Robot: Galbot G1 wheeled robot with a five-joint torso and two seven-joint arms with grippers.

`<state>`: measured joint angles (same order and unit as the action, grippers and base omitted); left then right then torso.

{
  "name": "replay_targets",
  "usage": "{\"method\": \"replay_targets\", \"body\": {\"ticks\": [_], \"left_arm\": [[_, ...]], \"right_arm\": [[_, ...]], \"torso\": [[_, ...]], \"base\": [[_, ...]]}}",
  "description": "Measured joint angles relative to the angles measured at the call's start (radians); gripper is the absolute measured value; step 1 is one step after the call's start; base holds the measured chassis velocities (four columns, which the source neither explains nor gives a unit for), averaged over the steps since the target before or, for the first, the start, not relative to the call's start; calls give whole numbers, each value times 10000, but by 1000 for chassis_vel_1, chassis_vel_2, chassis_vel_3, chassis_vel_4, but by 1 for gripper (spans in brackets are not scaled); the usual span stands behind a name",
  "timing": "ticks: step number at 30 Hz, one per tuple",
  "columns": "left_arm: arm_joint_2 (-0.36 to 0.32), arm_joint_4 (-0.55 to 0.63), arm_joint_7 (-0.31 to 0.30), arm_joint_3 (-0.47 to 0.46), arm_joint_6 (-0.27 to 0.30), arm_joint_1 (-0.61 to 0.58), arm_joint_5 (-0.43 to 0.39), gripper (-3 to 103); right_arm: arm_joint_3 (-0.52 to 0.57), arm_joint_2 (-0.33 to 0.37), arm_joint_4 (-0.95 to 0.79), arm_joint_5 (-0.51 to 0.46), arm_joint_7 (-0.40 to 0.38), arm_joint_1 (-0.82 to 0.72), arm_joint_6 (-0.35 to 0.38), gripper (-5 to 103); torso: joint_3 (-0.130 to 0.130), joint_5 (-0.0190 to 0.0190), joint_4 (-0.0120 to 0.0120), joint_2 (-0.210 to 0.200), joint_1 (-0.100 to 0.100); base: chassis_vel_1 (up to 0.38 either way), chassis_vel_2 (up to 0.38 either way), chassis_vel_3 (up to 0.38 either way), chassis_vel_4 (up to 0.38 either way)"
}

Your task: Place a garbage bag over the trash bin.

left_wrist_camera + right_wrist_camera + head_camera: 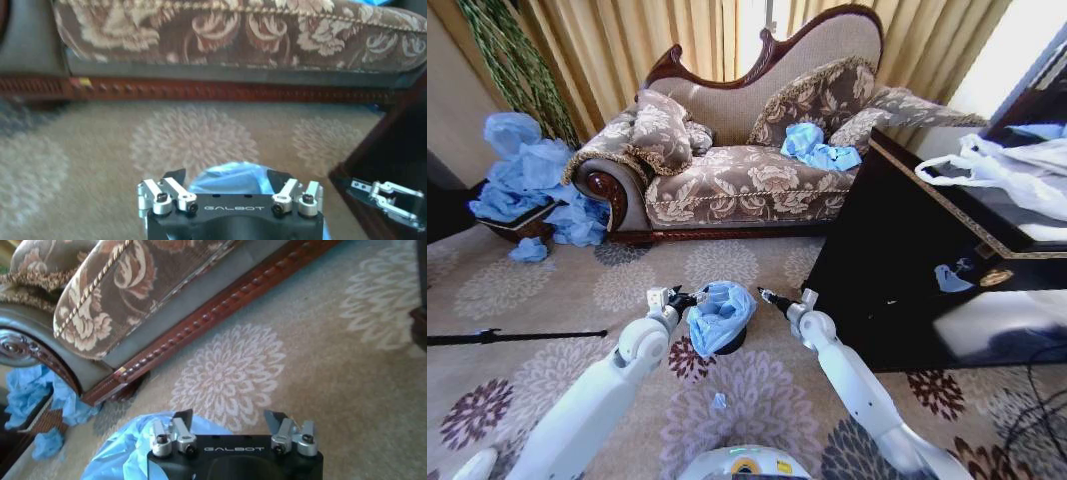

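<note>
The light-blue garbage bag [721, 312] is draped over the trash bin [733, 344], of which just a black sliver shows at the base, on the carpet in front of the sofa. My left gripper [690, 298] is at the bag's left edge. In the left wrist view, the left gripper [225, 174] is open with the garbage bag [230, 176] between its fingers. My right gripper [768, 296] hangs just right of the bag, apart from it. The right wrist view shows the right gripper [229, 415] open over carpet, with the garbage bag [123, 450] beside it.
A patterned sofa [747, 180] stands behind, with blue bags [819, 150] on its seat. A heap of blue bags [527, 180] lies at the left. A dark cabinet [907, 260] with white plastic bags [1012, 170] is at the right. A small blue scrap [718, 402] lies on the carpet.
</note>
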<state>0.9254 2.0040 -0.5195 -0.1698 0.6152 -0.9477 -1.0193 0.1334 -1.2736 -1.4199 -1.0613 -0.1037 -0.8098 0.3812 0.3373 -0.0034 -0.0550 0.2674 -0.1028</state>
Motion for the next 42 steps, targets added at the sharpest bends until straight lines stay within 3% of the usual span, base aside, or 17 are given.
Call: {"method": "replay_targets", "body": {"ticks": [1,2,3,4,5,6,7,10,14,15,16,17,25,28,31,32,42], "left_arm": [[12,-104,-300,183,220,243,-617,86],[46,-192,-529,339,343,414,-1029,78],[46,-192,-529,339,343,414,-1029,78],[165,-414,-991,720,509,779,-1771,78],[230,-547,-1160,873,551,920,-1990,78],[390,-831,-1473,1180,601,1214,-2297,70],[390,-831,-1473,1180,601,1214,-2297,70],[969,-1961,-2242,1913,526,1993,-2653,54],[1401,-2723,-2439,2192,442,2371,-2649,54],[1595,-3042,-2532,2296,392,2494,-2636,46],[1750,-3327,-2569,2383,330,2593,-2621,46],[1846,-3480,-2574,2422,308,2642,-2616,38],[2491,-4576,-2524,2538,194,2909,-2474,23],[2859,-5347,-2362,2558,132,3110,-2264,7],[3143,-5991,-2226,2607,69,3291,-2046,7],[3269,-6263,-2172,2627,43,3368,-1959,1],[3983,-8380,-1482,2694,-285,3782,-1116,0]], "right_arm": [[127,27,-153,-5,-31,-173,-22,76],[199,47,-268,-6,-62,-294,-53,76],[199,47,-268,-6,-62,-294,-53,76],[311,102,-508,-6,-140,-551,-118,86],[346,124,-587,-6,-157,-644,-134,86],[453,173,-754,-7,-175,-847,-154,96],[453,173,-754,-7,-175,-847,-154,96],[724,224,-1057,-28,-215,-1195,-221,100],[865,263,-1237,-79,-273,-1353,-255,100],[925,286,-1303,-112,-298,-1417,-260,100],[968,311,-1363,-130,-337,-1482,-269,100],[984,326,-1397,-145,-357,-1521,-273,100],[1090,454,-1623,-340,-554,-1648,-293,100],[1111,497,-1704,-459,-638,-1672,-306,100],[1113,530,-1737,-490,-664,-1701,-329,100],[1109,546,-1752,-497,-671,-1713,-336,100],[1085,705,-1853,-584,-731,-1796,-346,100]], "torso": [[0,0,-3,0,0],[0,0,-2,0,0],[0,0,-2,0,0],[0,-1,-2,0,0],[0,0,-3,0,0],[1,0,-3,0,0],[1,0,-3,0,0],[1,0,-3,0,0],[1,1,-3,-1,0],[1,-1,-3,0,0],[1,0,-3,0,0],[2,1,-2,-1,0],[2,1,-1,0,0],[1,1,-1,0,0],[1,0,-2,0,0],[1,1,-2,0,0],[1,0,-1,-1,0]], "base": [[0,0,0,0],[0,0,0,0],[0,0,0,0],[0,0,0,0],[0,0,0,0],[0,0,0,0],[0,0,0,0],[0,0,0,0],[0,0,0,0],[0,0,0,0],[0,0,0,0],[0,0,0,0],[0,0,0,0],[0,0,0,0],[0,0,0,0],[0,0,0,0],[0,0,0,0]]}}
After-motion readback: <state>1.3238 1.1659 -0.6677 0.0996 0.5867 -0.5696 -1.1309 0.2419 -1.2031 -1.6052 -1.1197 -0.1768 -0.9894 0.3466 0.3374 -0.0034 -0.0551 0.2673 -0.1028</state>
